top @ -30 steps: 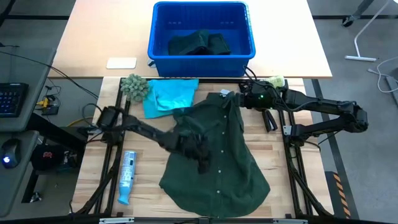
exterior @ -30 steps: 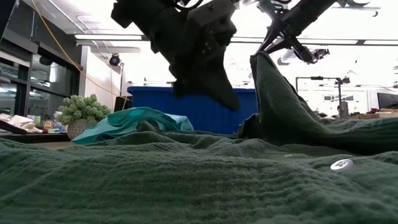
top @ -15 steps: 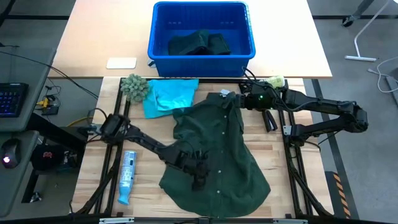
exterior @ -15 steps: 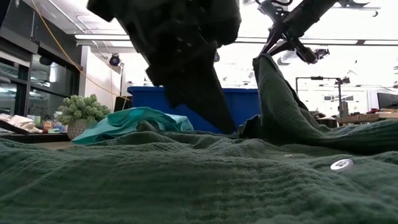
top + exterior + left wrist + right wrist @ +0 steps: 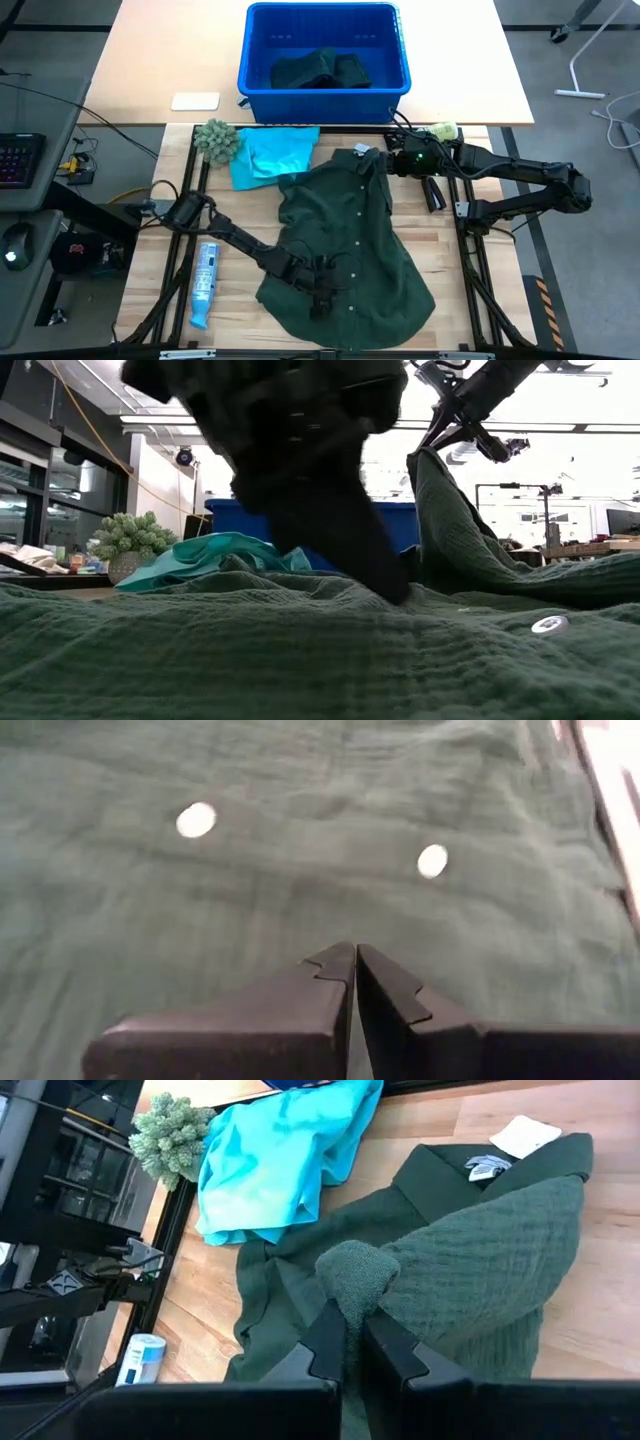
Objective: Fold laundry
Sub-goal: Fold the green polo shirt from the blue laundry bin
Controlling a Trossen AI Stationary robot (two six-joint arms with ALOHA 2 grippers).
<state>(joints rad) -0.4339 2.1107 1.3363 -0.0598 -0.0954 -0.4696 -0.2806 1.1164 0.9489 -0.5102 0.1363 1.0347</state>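
A dark green button shirt (image 5: 350, 235) lies spread over the table's middle, its white neck tag (image 5: 360, 150) toward the far side. A turquoise piece (image 5: 272, 153) lies flat beside its far left part. My left gripper (image 5: 319, 300) is shut, down at the shirt's near front next to the white buttons (image 5: 196, 819). My right gripper (image 5: 389, 163) is shut on the shirt near the collar. Another dark green garment (image 5: 322, 68) lies in the bin. My left gripper (image 5: 355, 952) comes slanting down from the left with shut fingers at the shirt's front (image 5: 300, 890) beside the button row. Whether the tips touch the cloth or stand just over it, I cannot tell. My right gripper (image 5: 355, 1325) pinches a bunched fold of the shirt (image 5: 357, 1275) near the collar between its two fingers, coming slanting down from the table's right. That fold is raised into a peak (image 5: 430, 465); the rest of the shirt lies on the table.
A blue plastic bin (image 5: 250, 60) stands beyond the far edge of the work area. A grey-green potted plant sits at the far left. A bottle (image 5: 205, 282) lies near the left rail. Bare wood shows at the right (image 5: 440, 250).
My left gripper has moved toward the near edge and come down to the shirt's near front, staying shut. The shirt and my right gripper have kept still.
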